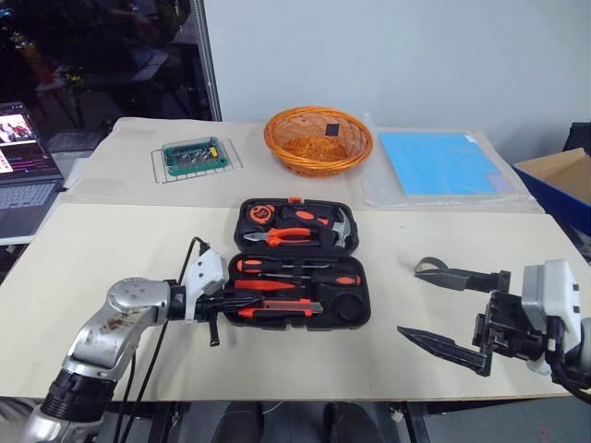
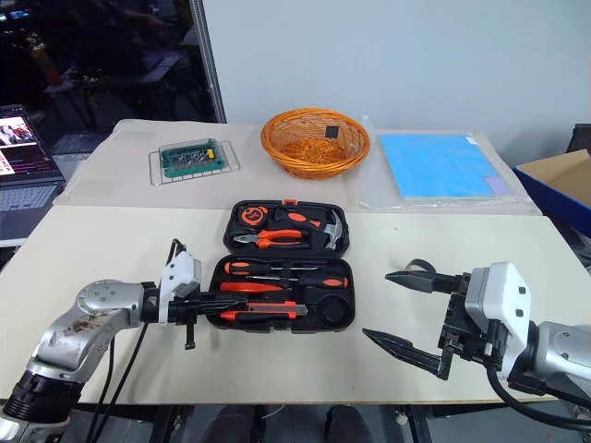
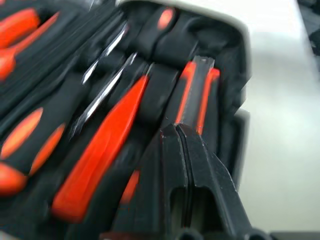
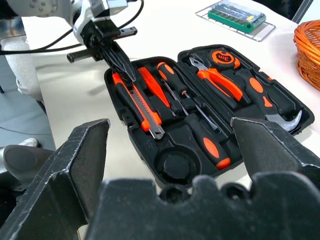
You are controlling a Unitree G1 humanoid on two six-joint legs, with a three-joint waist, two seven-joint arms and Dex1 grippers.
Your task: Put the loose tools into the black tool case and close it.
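The black tool case [image 1: 300, 266] lies open in the middle of the table. I count two screwdrivers [image 1: 300, 268], one red screwdriver [image 4: 152, 87] and one knife [image 1: 277, 310] in their slots. My left gripper [image 4: 120, 61] is pinched shut, holding nothing, above the knife. My right gripper [image 1: 443, 309] is wide open, empty. I think putting in the roll of tape and then closing are left.
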